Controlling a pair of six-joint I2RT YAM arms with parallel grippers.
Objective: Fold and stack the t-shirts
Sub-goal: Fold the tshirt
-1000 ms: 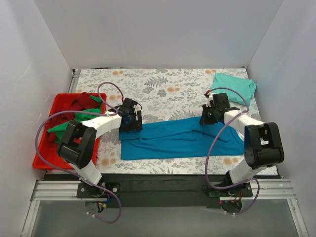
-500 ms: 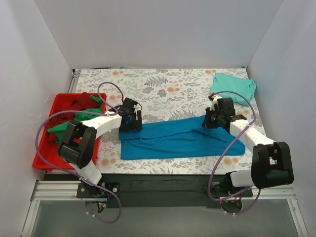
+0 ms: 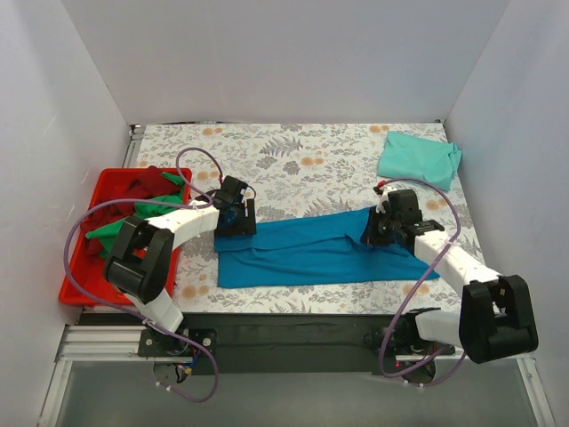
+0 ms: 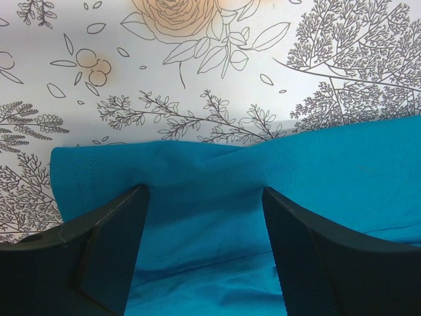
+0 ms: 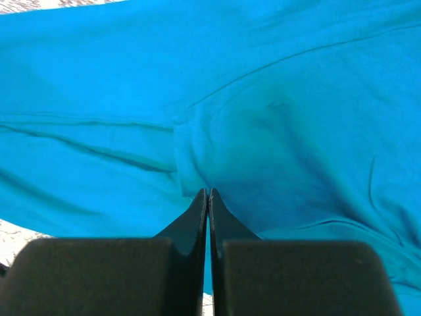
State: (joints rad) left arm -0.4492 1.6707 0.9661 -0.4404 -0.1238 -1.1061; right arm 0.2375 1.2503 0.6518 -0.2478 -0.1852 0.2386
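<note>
A deep blue soft-cloth t-shirt (image 3: 302, 253) lies folded in a long band near the front of the flower-printed tabletop (image 3: 293, 160). The right gripper (image 5: 208, 197) is clenched on a pucker in its right half. The left gripper (image 4: 204, 217) stands spread over its far left corner (cloth between the fingers, not gripped). At the left, a red plastic tray (image 3: 84, 276) holds crumpled bright green shirts (image 3: 142, 213) and dark red shirts (image 3: 142, 182). A pale mint green t-shirt (image 3: 420, 156) lies in the far right corner.

Enclosure: plain white walls (image 3: 267, 53) on three sides, evenly lit. Table (image 3: 293, 151) covered in a white floral-print cloth. Black mounting plate (image 3: 293, 331) and aluminium rails (image 3: 89, 342) along the near edge.
</note>
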